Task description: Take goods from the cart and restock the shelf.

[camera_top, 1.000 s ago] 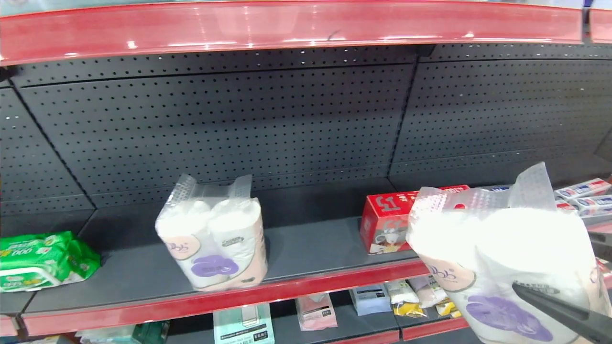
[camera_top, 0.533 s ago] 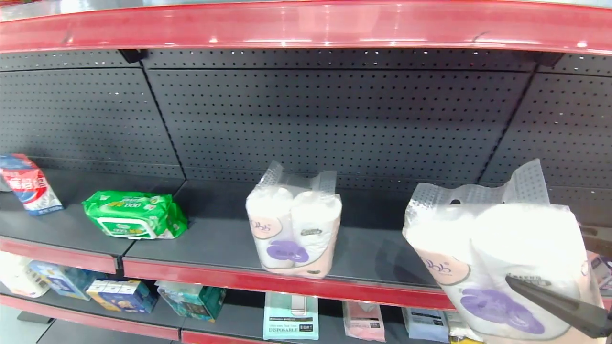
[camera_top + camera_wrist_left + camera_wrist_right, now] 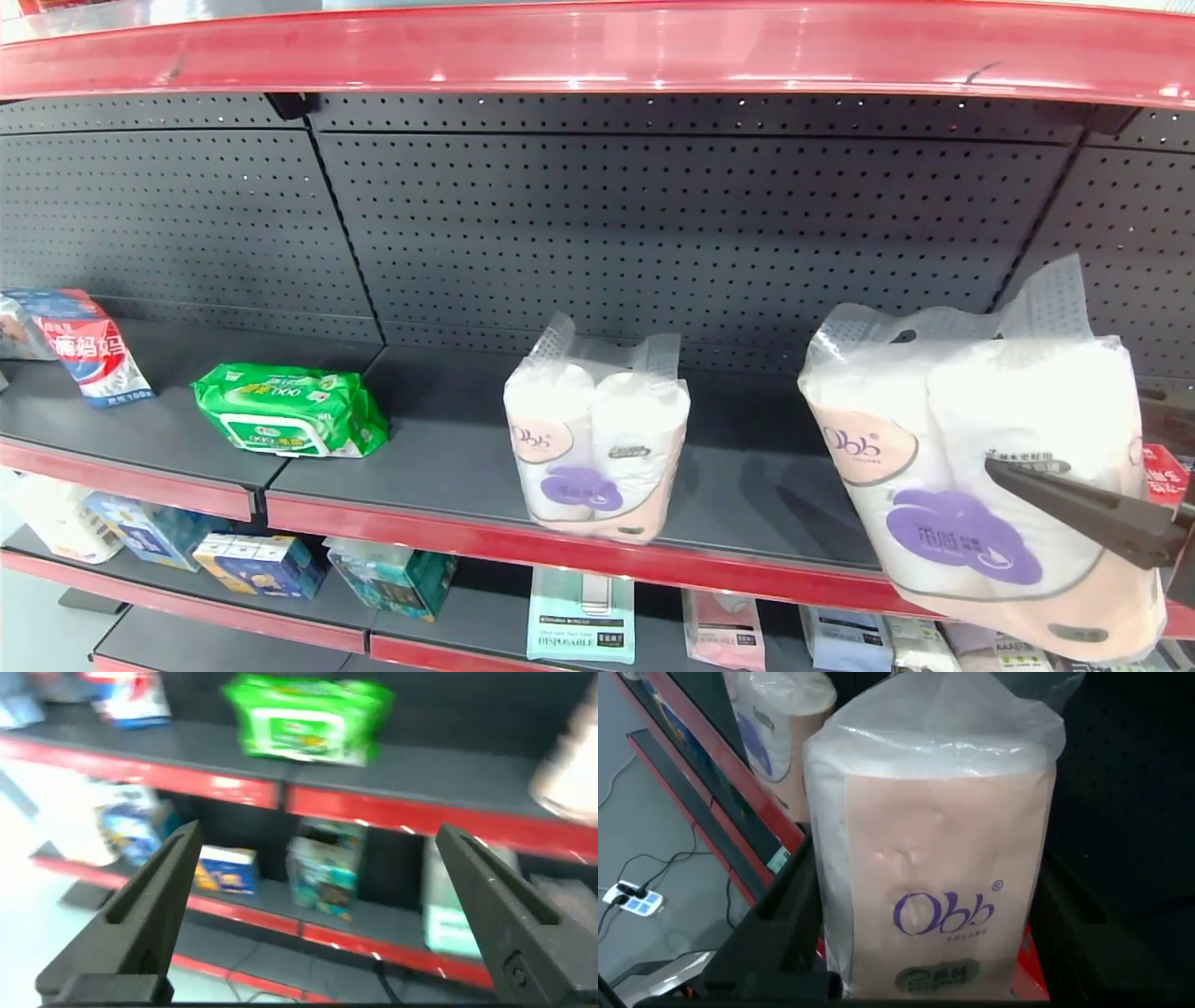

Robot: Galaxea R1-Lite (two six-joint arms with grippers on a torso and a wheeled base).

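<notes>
Holding a pack of toilet rolls (image 3: pixel 971 467) in my right gripper (image 3: pixel 934 943), I have its two dark fingers (image 3: pixel 1083 509) pressed against opposite sides of the wrap. The clear plastic bag encloses white rolls, two of them showing at the front, and its perforated handle flap stands up on top. The pack sits upright at the right end of the middle shelf (image 3: pixel 747 495), its lower part overlapping the shelf's red front lip. I cannot tell whether its base rests on the board.

A second, matching pack (image 3: pixel 593 439) stands upright on that same shelf near the front edge, to the left of mine and apart from it. Farther left on that tier lies a green wipes packet (image 3: pixel 289 411), flat on its back, and beyond it a red and blue bag (image 3: pixel 89 355) stands tilted. A red box (image 3: pixel 1162 476) peeks out just behind my pack on the right.

The lower shelf (image 3: pixel 308 635) carries blue boxes (image 3: pixel 261 565), a teal pack (image 3: pixel 392 579), a pale flat packet (image 3: pixel 581 625) and a pink packet (image 3: pixel 724 630).

My left gripper (image 3: pixel 318 924) is down in front of the lower tiers, fingers spread wide with nothing between them.
</notes>
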